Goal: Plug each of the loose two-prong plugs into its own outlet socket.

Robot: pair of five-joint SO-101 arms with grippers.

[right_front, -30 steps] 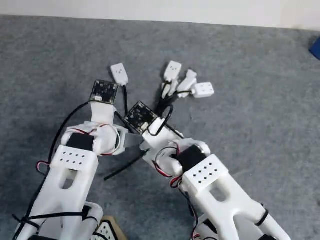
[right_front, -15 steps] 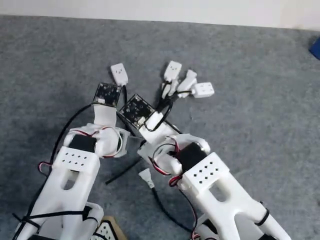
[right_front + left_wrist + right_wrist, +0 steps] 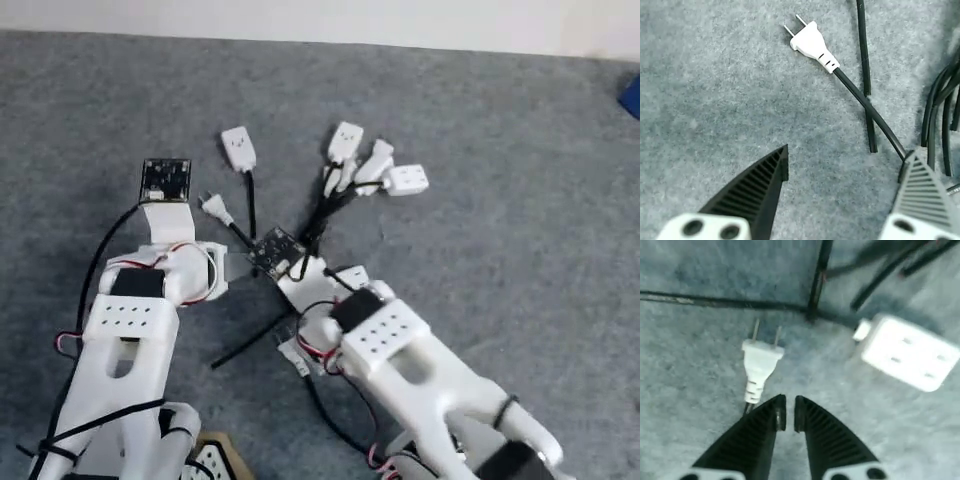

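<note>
The left arm (image 3: 130, 320) is reaching away from the near edge on the left side of the grey mat (image 3: 520, 290), its wrist tipped down over the surface. The left gripper (image 3: 848, 155) is hanging fully open above bare mat, with one dark finger (image 3: 762, 192) and one pale finger (image 3: 917, 197) well apart. The right arm (image 3: 400, 345) is stretching in from the near right, angled to the far left. The right gripper (image 3: 789, 402) is hovering with its fingertips drawn almost together, only a sliver between them and nothing clamped.

In the high view both arms' wrist parts are covering their fingers. The near plug (image 3: 292, 354) is partly tucked beneath the right arm there. In the right wrist view the near plug (image 3: 760, 362) is lying just beyond the fingertips, its cord passing under one finger. A blue object (image 3: 632, 95) is being cut off by the far right edge.

The far plug (image 3: 213, 208) is lying loose just right of the left arm's wrist, prongs pointing far left. In the left wrist view the far plug (image 3: 812, 42) is lying well ahead of the open fingers. Four white outlet sockets (image 3: 345, 142) are fanning out at the far middle on black cords (image 3: 322, 205), apart from both plugs. A socket block (image 3: 907, 352) is lying near the near plug, slots facing up.
</note>
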